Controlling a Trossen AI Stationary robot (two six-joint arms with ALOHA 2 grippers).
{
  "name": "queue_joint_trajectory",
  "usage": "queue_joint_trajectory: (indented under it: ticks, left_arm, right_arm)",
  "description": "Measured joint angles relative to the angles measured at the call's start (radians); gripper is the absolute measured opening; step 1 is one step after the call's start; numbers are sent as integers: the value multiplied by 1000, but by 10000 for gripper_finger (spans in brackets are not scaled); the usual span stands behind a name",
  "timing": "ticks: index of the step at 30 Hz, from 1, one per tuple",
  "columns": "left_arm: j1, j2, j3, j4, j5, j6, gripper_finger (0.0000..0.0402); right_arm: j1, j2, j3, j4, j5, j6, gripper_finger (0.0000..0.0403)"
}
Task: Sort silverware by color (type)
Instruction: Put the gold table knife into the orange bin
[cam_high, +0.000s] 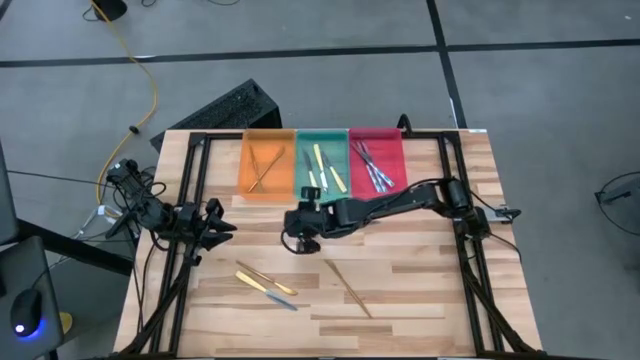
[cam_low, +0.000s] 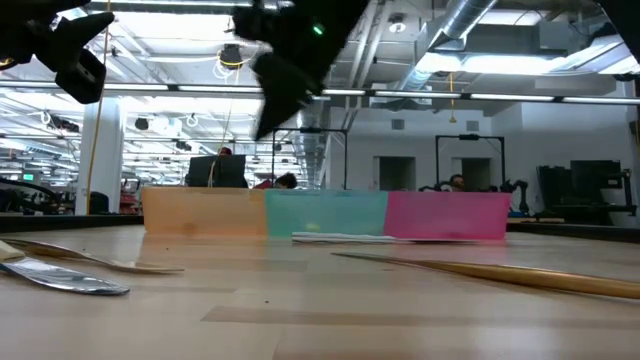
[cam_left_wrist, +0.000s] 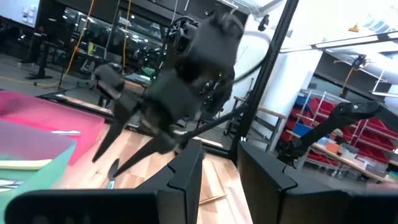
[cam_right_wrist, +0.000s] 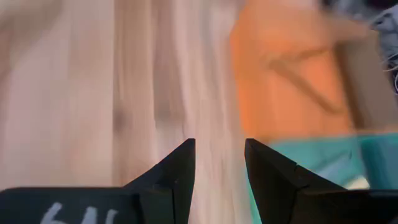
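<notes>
Three trays stand side by side at the table's far middle: orange (cam_high: 265, 160) with bronze-gold silverware (cam_high: 262, 166), green (cam_high: 322, 160) with yellow-handled pieces (cam_high: 326, 168), red (cam_high: 377, 158) with bluish-handled silver ones (cam_high: 372, 166). On the bare wood nearer the front lie two bronze-gold pieces and a yellow-handled piece (cam_high: 260, 276). My right gripper (cam_high: 298, 242) hangs open above the table's middle, just near of the trays, with nothing between its fingers (cam_right_wrist: 180, 168). My left gripper (cam_high: 222, 226) waits mostly shut at the left side.
Black frame rails (cam_high: 190, 210) run along both sides of the wooden table (cam_high: 420, 290). The right arm (cam_high: 400, 205) reaches across from the right rail in front of the trays. Bare wood lies between the loose pieces and the trays.
</notes>
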Motion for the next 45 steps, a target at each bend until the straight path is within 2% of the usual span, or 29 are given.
queue_joint_trajectory:
  ticks: [6, 11, 14, 19, 21, 26, 30, 35, 39, 42, 45]
  left_arm:
    - [0, 0, 0, -2, 0, -4, 89]
    - [0, 0, 0, -28, -5, 8, 89]
    - [0, 0, 0, -44, -17, -14, 89]
    - [0, 0, 0, -49, -34, -124, 89]
    - [0, 0, 0, -61, -45, -129, 89]
    - [0, 0, 0, -65, -118, -72, 89]
    - [0, 0, 0, -101, -132, -21, 89]
    - [0, 0, 0, -126, -10, -10, 89]
    - [1, -1, 2, 63, 16, -55, 89]
    - [0, -1, 2, 107, 180, 22, 89]
    - [0, -1, 2, 71, 292, 48, 89]
  right_arm:
    - [-14, 0, -1, -252, -29, -54, 162]
    - [-26, 0, -1, -287, -62, -63, 162]
    - [-39, 0, -1, -290, -145, -115, 162]
    - [-82, 0, -1, -326, -414, -248, 162]
    - [-100, 0, -1, -329, -474, -267, 162]
    - [-148, 0, -1, -287, -483, -245, 162]
    - [-174, 0, -1, -264, -487, -251, 162]
    - [-161, -1, -1, -315, -511, -238, 162]
    - [-152, -32, -2, -415, -608, -218, 162]
    - [-150, -65, -2, -430, -646, -217, 162]
    - [-146, -96, -23, -426, -645, -190, 162]
